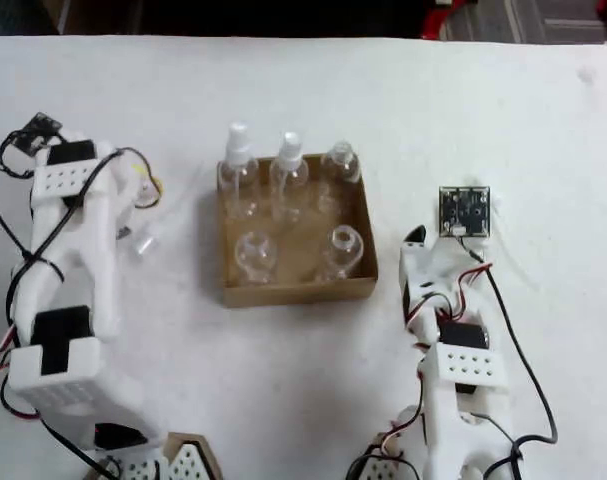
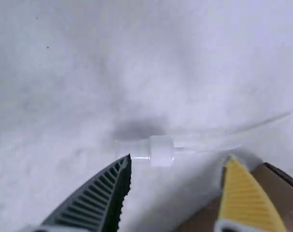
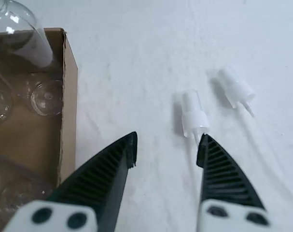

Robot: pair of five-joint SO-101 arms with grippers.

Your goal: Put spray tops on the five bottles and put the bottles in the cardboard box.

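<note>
Five clear plastic bottles (image 1: 255, 255) stand in the open brown cardboard box (image 1: 298, 292) at the middle of the white tabletop (image 1: 283, 390) in the high view. Two at the far-left end wear white spray tops (image 1: 238, 140); the other three have bare necks. My left arm (image 1: 73, 250) lies left of the box, with a loose spray top (image 1: 145, 240) on the tabletop just beside it, on the box side. My right arm (image 1: 453, 360) sits right of the box, near its front corner.

In the left wrist view, my left gripper (image 2: 178, 158) has its grey finger and its yellow finger spread wide, pinching nothing. A white spray top with a thin tube (image 2: 160, 151) lies crosswise on the tabletop just beyond the fingertips, closer to the grey tip, its tube running toward the yellow side.

In the right wrist view, my right gripper (image 3: 167, 137) holds its two black fingers apart over bare tabletop, gripping nothing. The nearer spray top (image 3: 193, 116) lies just past one fingertip, mostly in line with the gap; the farther spray top (image 3: 237, 87) lies beyond it. The box, with bottles inside, stands on the other finger's side, apart from it.
</note>
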